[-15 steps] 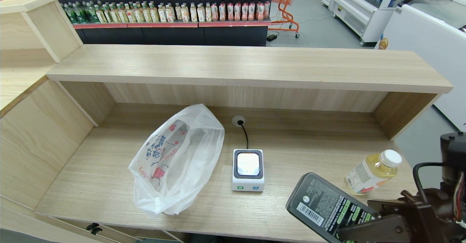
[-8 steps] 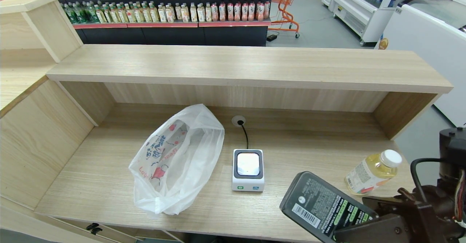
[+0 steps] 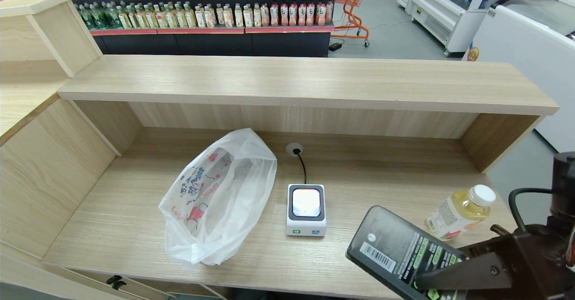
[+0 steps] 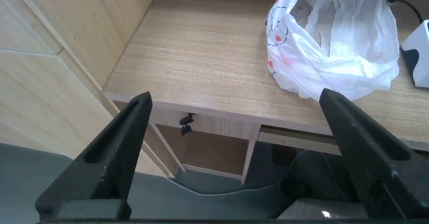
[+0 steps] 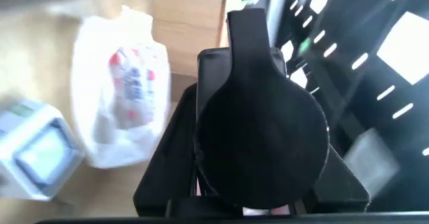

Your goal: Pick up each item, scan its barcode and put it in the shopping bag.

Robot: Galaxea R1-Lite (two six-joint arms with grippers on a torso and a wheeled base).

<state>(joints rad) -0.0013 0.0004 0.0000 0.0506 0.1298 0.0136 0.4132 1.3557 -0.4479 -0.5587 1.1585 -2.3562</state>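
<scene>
From my end the counter (image 3: pixel 382 174) is pale wood grain. The shopping bag (image 3: pixel 220 196) is see-through white with red and blue print on it. The scanner (image 3: pixel 306 209) is white with a dark grey frame. The packet (image 3: pixel 395 241) is black with a white barcode (image 3: pixel 376 257) and green stripes. The bottle (image 3: pixel 456 214) looks pale yellow with a white cap.

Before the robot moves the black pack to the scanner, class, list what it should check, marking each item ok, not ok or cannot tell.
1. Right gripper shut on the black pack: ok.
2. Barcode turned down toward the scanner: not ok, it faces up.
3. Scanner's window uncovered: ok.
4. Bag has its mouth open to take the pack: cannot tell.
5. Left gripper open and away from the bag: ok.
</scene>
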